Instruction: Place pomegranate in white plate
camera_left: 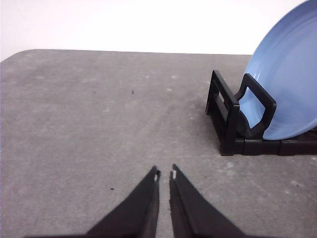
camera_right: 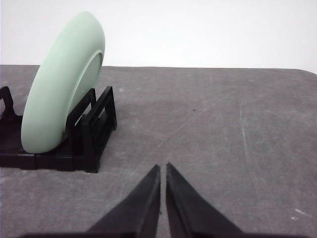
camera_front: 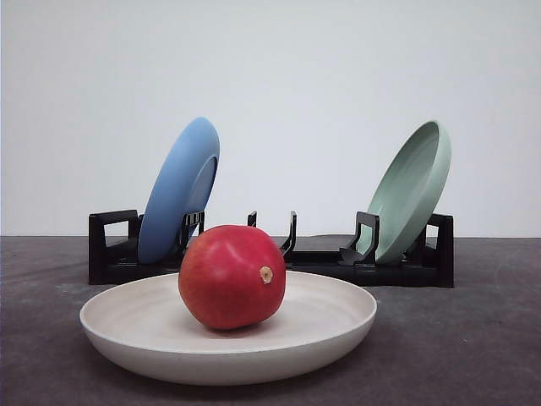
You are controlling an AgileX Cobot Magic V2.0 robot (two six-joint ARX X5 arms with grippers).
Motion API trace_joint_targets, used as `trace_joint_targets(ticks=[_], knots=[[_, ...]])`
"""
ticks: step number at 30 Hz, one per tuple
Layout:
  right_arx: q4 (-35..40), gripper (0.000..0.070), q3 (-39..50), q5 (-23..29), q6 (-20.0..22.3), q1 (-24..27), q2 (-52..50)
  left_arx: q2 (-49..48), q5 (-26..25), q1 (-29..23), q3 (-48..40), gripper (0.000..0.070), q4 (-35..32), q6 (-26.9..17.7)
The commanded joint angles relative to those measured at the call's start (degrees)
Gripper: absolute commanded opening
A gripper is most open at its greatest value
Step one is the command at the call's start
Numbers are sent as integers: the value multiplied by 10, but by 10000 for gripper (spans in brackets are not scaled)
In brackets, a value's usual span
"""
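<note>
**Pomegranate sits in the white plate**

The pomegranate (camera_front: pixel 232 276) rests inside the plate (camera_front: pixel 127 330), ahead of the black rack (camera_front: pixel 108 250). Left gripper (camera_left: pixel 165 174) and right gripper (camera_right: pixel 163 167) are both closed and empty over bare table. The task looks done; no further move seems needed.

Pomegranate (camera_front: pixel 230 275): glossy red with a tan stem nub; white plate (camera_front: pixel 152 334): matte off-white. Rack (camera_front: pixel 110 254): black, carrying a blue plate (camera_front: pixel 173 194) and a pale green plate (camera_front: pixel 414 186). Desk (camera_front: pixel 473 338): mottled dark grey; both tools (camera_left: pixel 164 174) (camera_right: pixel 163 167): black.
</note>
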State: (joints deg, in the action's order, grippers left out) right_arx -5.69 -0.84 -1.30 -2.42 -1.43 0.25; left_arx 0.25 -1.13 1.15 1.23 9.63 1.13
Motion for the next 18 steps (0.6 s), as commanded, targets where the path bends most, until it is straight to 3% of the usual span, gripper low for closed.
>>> trace_joint_targets(ticks=[1, 18], knots=[[6, 14, 2, 1, -1, 0, 0, -1, 3, 0, -5, 19, -6, 4], [6, 14, 2, 1, -1, 0, 0, -1, 3, 0, -5, 19, -6, 4]])
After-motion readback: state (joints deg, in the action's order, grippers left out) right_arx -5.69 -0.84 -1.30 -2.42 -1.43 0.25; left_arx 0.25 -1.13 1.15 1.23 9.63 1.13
